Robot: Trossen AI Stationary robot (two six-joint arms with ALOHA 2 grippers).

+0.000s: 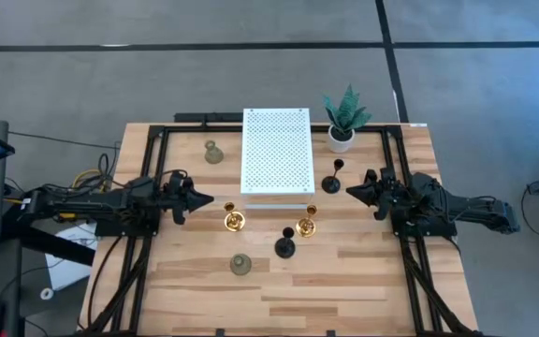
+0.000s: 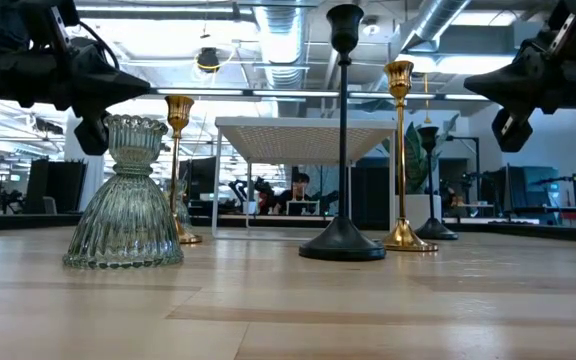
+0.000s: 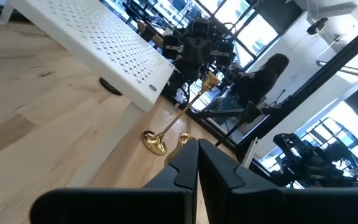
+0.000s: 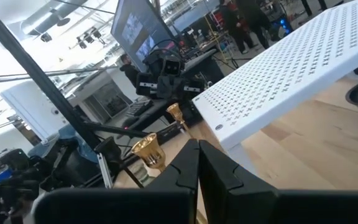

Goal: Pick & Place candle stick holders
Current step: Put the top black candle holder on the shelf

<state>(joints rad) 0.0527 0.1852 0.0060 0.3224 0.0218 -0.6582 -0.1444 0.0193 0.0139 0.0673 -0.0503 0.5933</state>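
Overhead, the left pincer [image 1: 201,198] is seen pressed together above the wooden surface [image 1: 344,281], just beside a gold holder [image 1: 235,221]. Two pale grey-green holders [image 1: 214,153] [image 1: 240,265] stand apart, either side of it. A white perforated stand [image 1: 277,150] occupies the middle. A black holder [image 1: 285,247], a second gold holder [image 1: 307,225] and another black holder [image 1: 331,183] follow, a potted plant [image 1: 344,117] behind, the right pincer [image 1: 352,190] likewise closed.

Overhead, table-level, two wrist views.
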